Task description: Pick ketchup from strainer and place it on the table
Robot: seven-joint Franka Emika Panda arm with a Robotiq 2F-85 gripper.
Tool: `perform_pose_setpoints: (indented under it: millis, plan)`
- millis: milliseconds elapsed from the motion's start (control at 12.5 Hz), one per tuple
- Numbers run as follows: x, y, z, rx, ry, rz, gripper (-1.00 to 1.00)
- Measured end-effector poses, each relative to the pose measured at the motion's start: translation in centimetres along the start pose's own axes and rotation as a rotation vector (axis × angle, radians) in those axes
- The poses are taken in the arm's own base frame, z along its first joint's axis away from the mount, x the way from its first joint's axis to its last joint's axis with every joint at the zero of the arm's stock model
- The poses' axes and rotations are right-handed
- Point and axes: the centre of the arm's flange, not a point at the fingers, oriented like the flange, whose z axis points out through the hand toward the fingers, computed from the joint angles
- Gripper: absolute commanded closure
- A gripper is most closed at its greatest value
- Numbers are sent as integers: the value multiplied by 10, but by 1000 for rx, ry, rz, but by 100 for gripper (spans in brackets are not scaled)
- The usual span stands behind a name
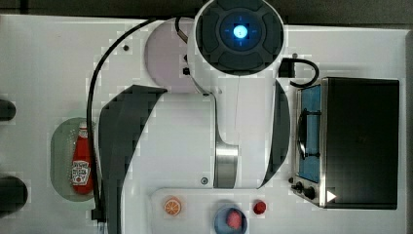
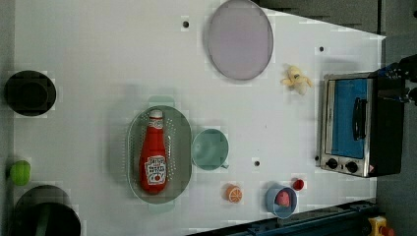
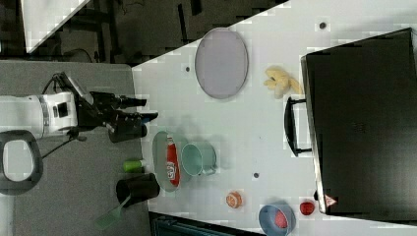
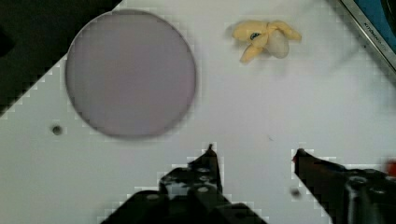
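The ketchup (image 2: 154,155) is lying on its side inside the strainer (image 2: 183,147), cap pointing toward the left view's top, label facing up. The hand (image 4: 254,151) is hanging well apart from it with its fingers spread and nothing between them; in the wrist view it is looking down at bare tabletop (image 4: 261,98) near the lilac plate (image 4: 130,72) and a peeled banana (image 4: 265,38). The reach is, I judge, already under way.

Plenty could be going wrong from here. The bottle is resting low in the perforated bowl, so fingers coming down across it may be catching the strainer's rim or wall and dragging the light plastic along instead of closing on the bottle. The body is rounded and tapering toward the neck, so a pinch near the cap may be squeezing it out sideways. The green cup (image 2: 210,149) is sitting just beside the strainer and could be getting knocked on the way in. On the lift, the strainer may be tipping if a finger is hooked under its edge.

The white label is carrying dark lettering, too small for me to read; the brand I cannot make out.
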Motion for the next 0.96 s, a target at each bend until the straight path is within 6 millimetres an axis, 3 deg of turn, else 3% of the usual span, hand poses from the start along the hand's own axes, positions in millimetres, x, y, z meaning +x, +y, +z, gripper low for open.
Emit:
perform_pose_setpoints:
  millis: [80,240,400,480,560,720,800,960]
  plan:
    - [-27,30,7,-72,-96,18,-58]
    - [-74,85,-16,-109,-139,45,-100]
    - [-95,107,-69,-17,-43,49,-100]
    - [-104,104,-91,14,10,40,-100]
    - [-113,92,-106,40,58,14,-100]
    - [-133,46,-110,55,101,-76,-100]
    - [-147,15,-97,49,111,-133,-100]
    - [-182,-47,-46,-10,62,-258,-100]
